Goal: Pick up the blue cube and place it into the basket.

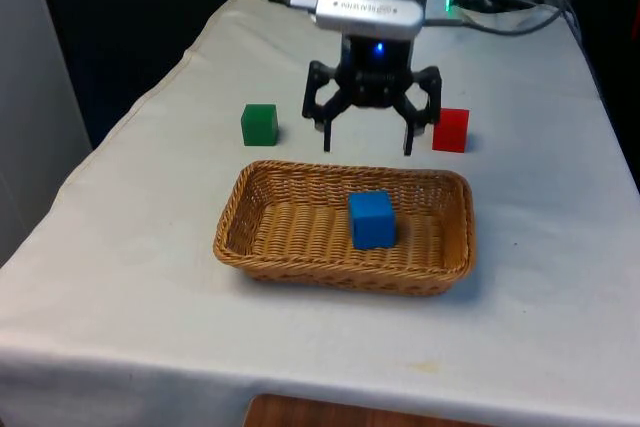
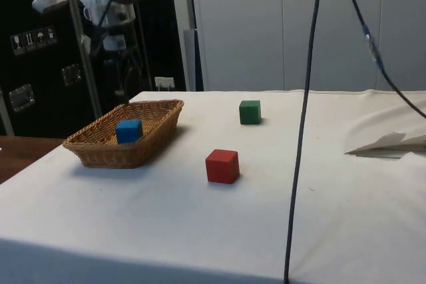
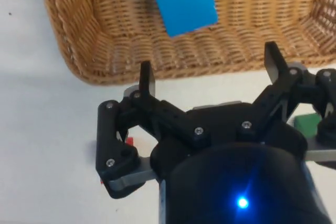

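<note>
The blue cube (image 1: 372,219) lies inside the wicker basket (image 1: 250,232), right of its middle in the front view. The side view has the blue cube (image 2: 129,130) in the basket (image 2: 150,139) too, and the wrist view has the blue cube (image 3: 184,1) on the woven floor of the basket (image 3: 79,40). My gripper (image 1: 367,142) hangs open and empty above the basket. Between its fingers (image 3: 147,80) there is nothing, and my gripper (image 3: 210,72) stands clear of the cube.
A green cube (image 1: 260,124) sits on the cloth behind the basket towards the front view's left. A red cube (image 1: 451,130) sits behind it towards the right, by my left finger in the wrist view. Cables (image 1: 510,7) lie at the table's far end.
</note>
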You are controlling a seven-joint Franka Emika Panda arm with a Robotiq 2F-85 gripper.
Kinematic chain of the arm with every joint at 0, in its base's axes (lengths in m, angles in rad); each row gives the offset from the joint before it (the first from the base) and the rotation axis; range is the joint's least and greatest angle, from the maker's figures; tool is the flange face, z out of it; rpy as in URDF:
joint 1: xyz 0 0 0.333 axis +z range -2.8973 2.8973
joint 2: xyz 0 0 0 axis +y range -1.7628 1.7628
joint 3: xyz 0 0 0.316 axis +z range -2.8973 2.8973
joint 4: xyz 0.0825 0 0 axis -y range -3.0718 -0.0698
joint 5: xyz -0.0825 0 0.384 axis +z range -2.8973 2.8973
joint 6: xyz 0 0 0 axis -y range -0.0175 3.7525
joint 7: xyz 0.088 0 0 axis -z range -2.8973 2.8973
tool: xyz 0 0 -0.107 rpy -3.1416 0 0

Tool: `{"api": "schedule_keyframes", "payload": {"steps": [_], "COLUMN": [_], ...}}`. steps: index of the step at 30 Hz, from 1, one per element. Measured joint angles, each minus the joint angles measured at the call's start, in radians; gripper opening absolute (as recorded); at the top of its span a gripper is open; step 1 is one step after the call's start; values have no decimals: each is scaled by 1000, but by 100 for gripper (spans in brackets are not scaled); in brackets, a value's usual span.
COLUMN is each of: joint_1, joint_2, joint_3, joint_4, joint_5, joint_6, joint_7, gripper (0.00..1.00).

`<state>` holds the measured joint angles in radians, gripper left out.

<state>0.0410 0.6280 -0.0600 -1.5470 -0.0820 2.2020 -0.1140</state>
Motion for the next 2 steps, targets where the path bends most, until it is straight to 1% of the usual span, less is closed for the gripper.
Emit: {"api": "schedule_keyframes", "payload": {"steps": [2], "joint_1": [0], "joint_2": [-10], "joint_3": [0], "joint_4": [-8], "joint_5": [-1], "joint_6": [-2], "joint_7": [0], "gripper": [100]}}
